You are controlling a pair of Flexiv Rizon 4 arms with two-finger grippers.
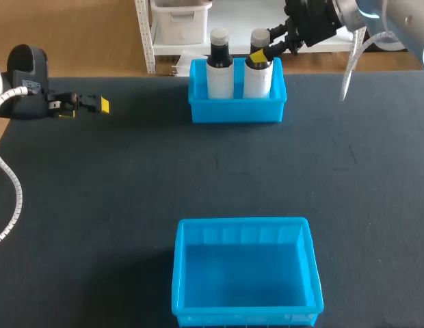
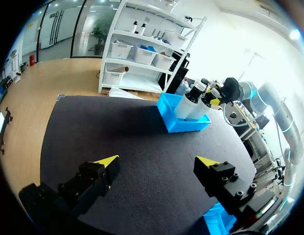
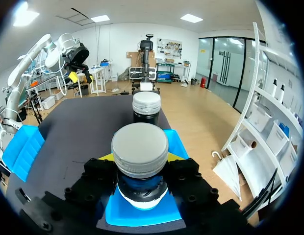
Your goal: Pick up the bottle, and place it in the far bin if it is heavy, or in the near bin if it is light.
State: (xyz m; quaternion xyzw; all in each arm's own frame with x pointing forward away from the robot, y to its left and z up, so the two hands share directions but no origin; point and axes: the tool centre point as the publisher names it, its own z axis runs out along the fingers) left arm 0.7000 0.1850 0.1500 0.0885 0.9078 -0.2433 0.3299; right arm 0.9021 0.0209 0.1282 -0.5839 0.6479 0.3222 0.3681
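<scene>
Two dark bottles with white labels and grey caps stand in the far blue bin. My right gripper comes in from the back right and is shut on the neck of the right bottle. In the right wrist view that bottle's cap sits between the black fingers, with the bin floor below it. The other bottle stands just ahead of the held one. My left gripper hovers open over the table's far left, holding nothing.
The near blue bin lies at the table's front middle with nothing in it; its corner shows under my left gripper. Dark bare mat lies between the two bins. The far bin stands near the table's back edge.
</scene>
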